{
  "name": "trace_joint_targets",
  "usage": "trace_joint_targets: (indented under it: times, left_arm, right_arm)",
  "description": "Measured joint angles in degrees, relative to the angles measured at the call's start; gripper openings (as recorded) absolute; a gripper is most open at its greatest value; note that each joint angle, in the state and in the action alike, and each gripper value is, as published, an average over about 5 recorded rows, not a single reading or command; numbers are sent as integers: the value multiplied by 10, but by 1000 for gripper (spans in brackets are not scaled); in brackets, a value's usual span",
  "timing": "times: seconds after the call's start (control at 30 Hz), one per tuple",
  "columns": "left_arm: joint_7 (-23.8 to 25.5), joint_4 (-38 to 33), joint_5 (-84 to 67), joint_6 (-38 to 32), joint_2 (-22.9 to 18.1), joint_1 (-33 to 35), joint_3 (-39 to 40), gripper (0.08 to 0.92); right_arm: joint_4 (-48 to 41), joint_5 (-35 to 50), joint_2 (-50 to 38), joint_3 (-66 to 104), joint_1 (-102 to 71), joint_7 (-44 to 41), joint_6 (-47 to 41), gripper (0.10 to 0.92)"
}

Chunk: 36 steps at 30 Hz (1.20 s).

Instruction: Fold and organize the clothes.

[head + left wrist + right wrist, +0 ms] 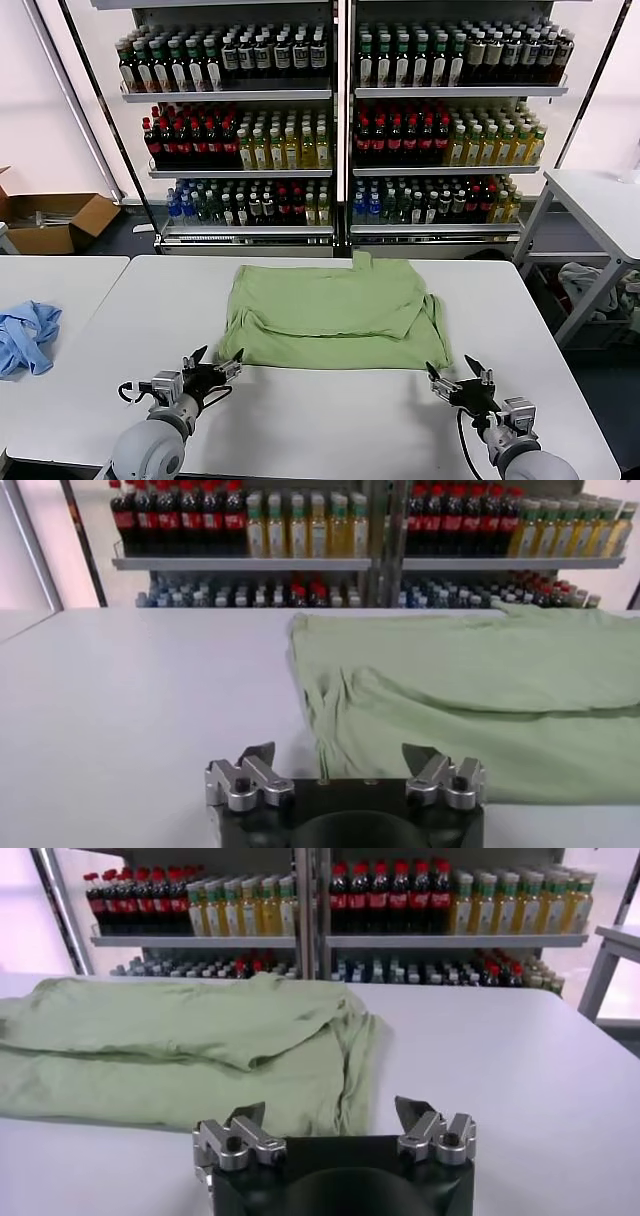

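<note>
The light green polo shirt (335, 312) lies flat on the white table (330, 420), partly folded, with its sleeves turned in; collar, buttons and print are hidden. My left gripper (217, 361) is open and empty just in front of the shirt's near left corner (330, 742). My right gripper (459, 374) is open and empty just in front of the near right corner (345, 1083). Neither touches the cloth. In the left wrist view my left gripper (340, 755) faces the shirt (470, 680); in the right wrist view my right gripper (330, 1110) faces the shirt (190, 1038).
A light blue cloth (27, 336) lies on a second table at the left. Shelves of bottles (340, 120) stand behind the table. A cardboard box (55, 222) sits on the floor far left. Another table (600, 200) stands at the right.
</note>
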Motion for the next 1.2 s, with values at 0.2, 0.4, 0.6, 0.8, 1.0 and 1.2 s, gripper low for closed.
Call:
trace_joint_targets:
  times: [0.2, 0.4, 0.6, 0.8, 1.0, 1.2]
  left_arm:
    - [4, 12, -2, 0, -4, -11, 4, 588]
    - [8, 26, -3, 1, -7, -19, 6, 534]
    - [10, 32, -3, 1, -8, -21, 10, 379]
    - [18, 30, 3, -1, -5, -16, 11, 205]
    - [23, 19, 13, -1, 2, -9, 14, 94]
    - [18, -4, 20, 6, 16, 5, 11, 94]
  right_arm:
    - [-19, -12, 9, -13, 19, -4, 1, 638]
    - [-40, -27, 19, -26, 40, -7, 3, 527]
    - [-58, -40, 24, -36, 54, -10, 4, 364]
    - [-64, -44, 23, -37, 58, -12, 6, 191]
    - [-60, -46, 17, -33, 55, -13, 0, 127]
    - [-33, -42, -1, -19, 35, -9, -8, 127]
